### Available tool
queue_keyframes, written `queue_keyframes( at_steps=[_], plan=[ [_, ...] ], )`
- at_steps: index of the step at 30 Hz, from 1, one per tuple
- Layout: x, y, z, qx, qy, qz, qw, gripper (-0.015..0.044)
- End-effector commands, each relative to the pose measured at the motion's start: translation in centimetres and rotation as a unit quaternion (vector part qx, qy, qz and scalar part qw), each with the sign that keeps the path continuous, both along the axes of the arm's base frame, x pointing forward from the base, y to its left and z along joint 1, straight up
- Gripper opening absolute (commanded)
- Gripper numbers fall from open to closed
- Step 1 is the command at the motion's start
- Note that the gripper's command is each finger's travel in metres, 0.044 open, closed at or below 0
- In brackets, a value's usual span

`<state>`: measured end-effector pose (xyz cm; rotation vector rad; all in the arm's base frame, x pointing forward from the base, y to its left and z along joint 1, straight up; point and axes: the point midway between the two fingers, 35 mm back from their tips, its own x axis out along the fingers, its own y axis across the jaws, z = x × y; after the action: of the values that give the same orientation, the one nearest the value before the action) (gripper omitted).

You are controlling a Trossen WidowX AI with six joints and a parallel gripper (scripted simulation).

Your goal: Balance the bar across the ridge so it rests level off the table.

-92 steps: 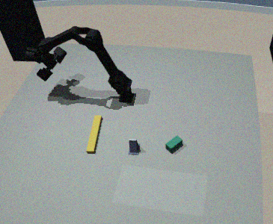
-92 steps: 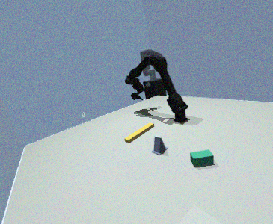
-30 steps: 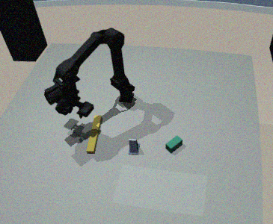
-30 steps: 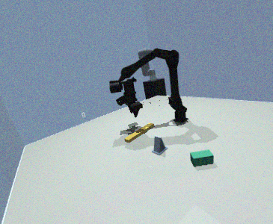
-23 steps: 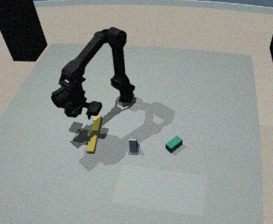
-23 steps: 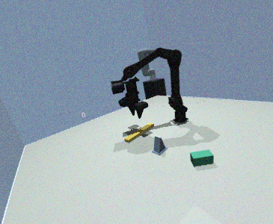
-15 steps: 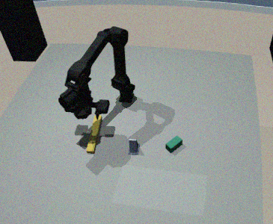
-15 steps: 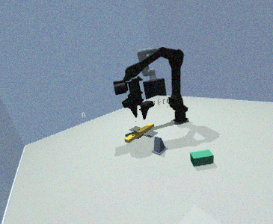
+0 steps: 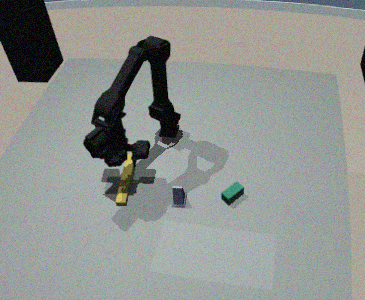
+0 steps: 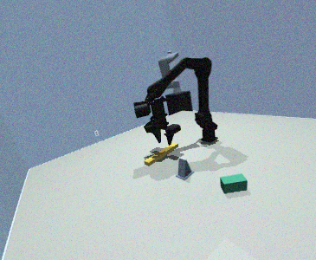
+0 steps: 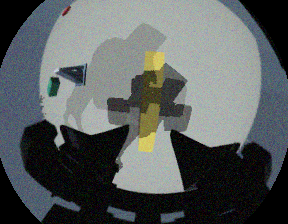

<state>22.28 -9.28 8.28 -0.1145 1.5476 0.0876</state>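
Jaws parted and holding nothing, the gripper hangs just above the yellow bar, which lies flat on the worktop left of the grey ridge. Gripping well likely means descending squarely over the bar's middle, so it hangs level when lifted. Only the wrist view shows the bar running between the fingers; the exterior view shows the gap above it.
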Motion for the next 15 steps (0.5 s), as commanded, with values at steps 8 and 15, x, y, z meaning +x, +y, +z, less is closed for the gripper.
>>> queue_keyframes(
  at_steps=[8, 15],
  plan=[
    [-0.1, 0.1, -1.5, 0.004, 0.002, 0.003, 1.000, 0.0315],
    [0.0, 0.1, -2.6, 0.004, 0.002, 0.003, 1.000, 0.0315]
  ],
)
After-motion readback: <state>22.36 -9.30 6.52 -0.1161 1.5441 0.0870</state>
